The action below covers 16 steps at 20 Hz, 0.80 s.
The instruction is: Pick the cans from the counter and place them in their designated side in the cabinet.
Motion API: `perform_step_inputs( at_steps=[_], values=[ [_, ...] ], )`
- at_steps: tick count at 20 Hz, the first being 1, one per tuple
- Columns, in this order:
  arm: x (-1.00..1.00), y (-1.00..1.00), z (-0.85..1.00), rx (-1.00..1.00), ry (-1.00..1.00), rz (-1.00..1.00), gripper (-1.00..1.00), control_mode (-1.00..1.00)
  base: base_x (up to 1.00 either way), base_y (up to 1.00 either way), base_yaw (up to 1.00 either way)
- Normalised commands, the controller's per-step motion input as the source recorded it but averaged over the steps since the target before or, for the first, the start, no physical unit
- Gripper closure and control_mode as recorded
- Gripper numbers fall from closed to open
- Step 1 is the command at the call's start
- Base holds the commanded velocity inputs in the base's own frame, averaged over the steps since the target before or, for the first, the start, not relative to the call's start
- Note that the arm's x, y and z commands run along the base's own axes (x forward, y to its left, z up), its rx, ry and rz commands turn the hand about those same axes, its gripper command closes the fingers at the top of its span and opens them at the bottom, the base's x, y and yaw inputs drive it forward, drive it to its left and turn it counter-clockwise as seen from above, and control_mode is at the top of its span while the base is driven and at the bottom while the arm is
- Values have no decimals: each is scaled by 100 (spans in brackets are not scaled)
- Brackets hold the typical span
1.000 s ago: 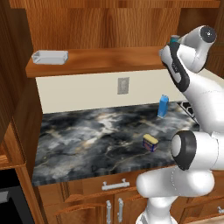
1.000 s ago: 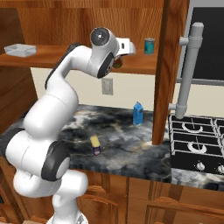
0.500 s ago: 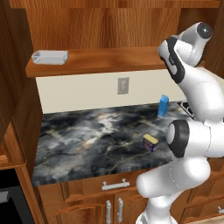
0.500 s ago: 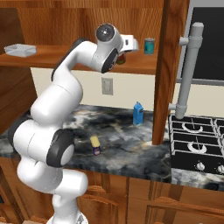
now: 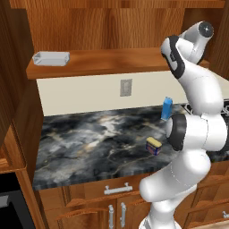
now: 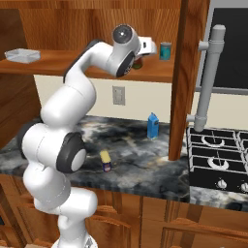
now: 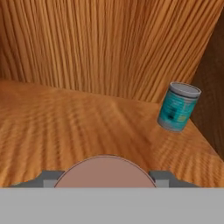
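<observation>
My gripper (image 7: 104, 177) is shut on the red can (image 7: 105, 169); its pale round top sits between the grey fingertips (image 7: 159, 177) in the hand view. From the right base view the gripper (image 6: 139, 61) holds the dark red can (image 6: 139, 64) just over the cabinet's shelf board (image 6: 63, 67), left of a teal can (image 6: 165, 50). The squat blue can with a yellow top (image 5: 153, 145) lies on the dark marbled counter (image 5: 89, 138); the same can (image 6: 105, 161) shows near the counter's front.
The teal can (image 7: 178, 107) stands at the shelf's right end against the cabinet's side wall. A white tray (image 5: 51, 58) rests at the shelf's left end. A slim blue carton (image 6: 153, 126) stands at the counter's back. A stove (image 6: 218, 155) lies right of it.
The arm has swung upward and the hand has moved a little to the right along the shelf with the red can, closer to the teal can. The blue can has not moved.
</observation>
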Motion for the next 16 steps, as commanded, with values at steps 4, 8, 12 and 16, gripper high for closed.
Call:
perform_step_inputs(
  at_steps=[4, 8, 12, 16],
  values=[
    [27, -12, -13, 0, 0, 0, 100, -100, 0, 0, 0],
    [26, -11, -13, 0, 0, 0, 100, -100, 0, 0, 0],
    [27, -10, -14, 0, 0, 0, 100, -100, 0, 0, 0],
    [28, -9, -16, 0, 0, 0, 100, -100, 0, 0, 0]
  ],
)
